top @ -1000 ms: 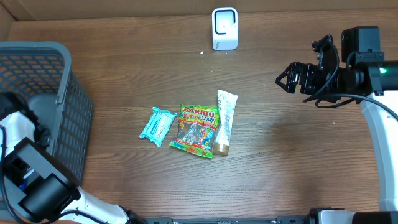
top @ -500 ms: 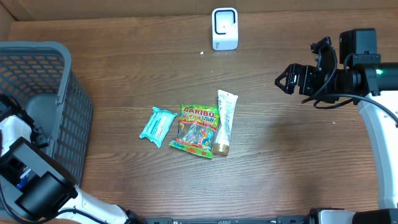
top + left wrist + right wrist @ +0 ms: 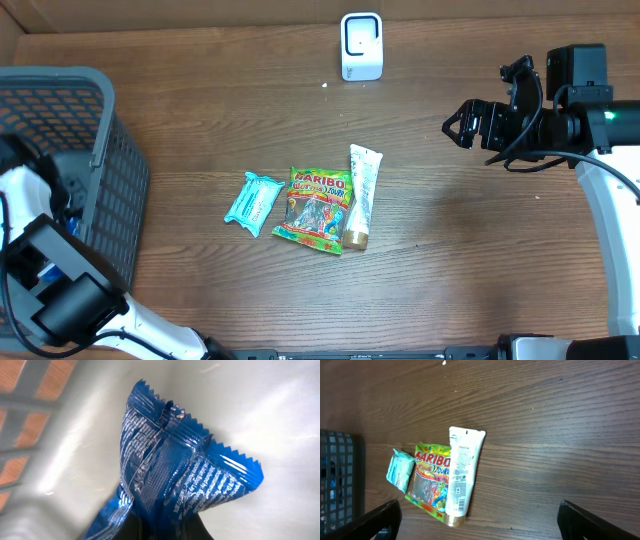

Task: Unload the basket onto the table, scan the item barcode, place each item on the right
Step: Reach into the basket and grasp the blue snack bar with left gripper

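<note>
In the left wrist view a blue foil packet (image 3: 170,460) with white print and a serrated end fills the frame against the pale basket floor. My left gripper (image 3: 165,529) is shut on its lower end, its dark fingers showing only at the bottom edge. From overhead, the left arm (image 3: 40,215) reaches down into the grey basket (image 3: 105,120). The white scanner (image 3: 361,46) stands at the table's far edge. My right gripper (image 3: 458,127) hovers open at the right, above bare wood, holding nothing.
Mid-table lie a teal packet (image 3: 252,203), a Haribo bag (image 3: 316,208) and a white tube (image 3: 361,195) with a gold cap, side by side. The right wrist view shows the same tube (image 3: 461,475) barcode side up. The basket takes up the left edge.
My left gripper has closed on the blue packet inside the basket, and the left arm has shifted slightly there. The right arm has stayed in place.
</note>
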